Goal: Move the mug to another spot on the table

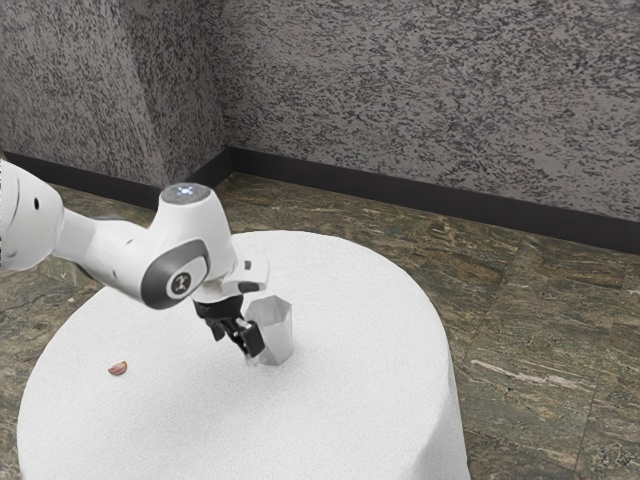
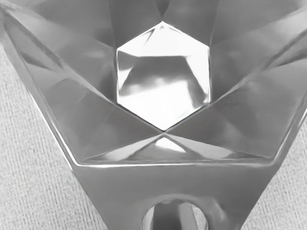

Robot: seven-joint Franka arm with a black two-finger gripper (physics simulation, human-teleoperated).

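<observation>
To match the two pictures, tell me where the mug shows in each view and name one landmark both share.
Exterior view: the mug stands upright near the middle of the round white table, just to the exterior view's right of the claw.
Wrist view: the mug is right under the hand, seen from above into its six-sided inside.
Shared landmark: the white table surface around the mug.

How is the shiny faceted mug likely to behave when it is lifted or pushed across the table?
The mug looks rigid: its flat facets keep crisp edges, so it should not flex. Its glossy, metal-like sheen suggests a slippery grip. It stands upright, narrower at the base than the rim, so a high push may tip it.
</observation>
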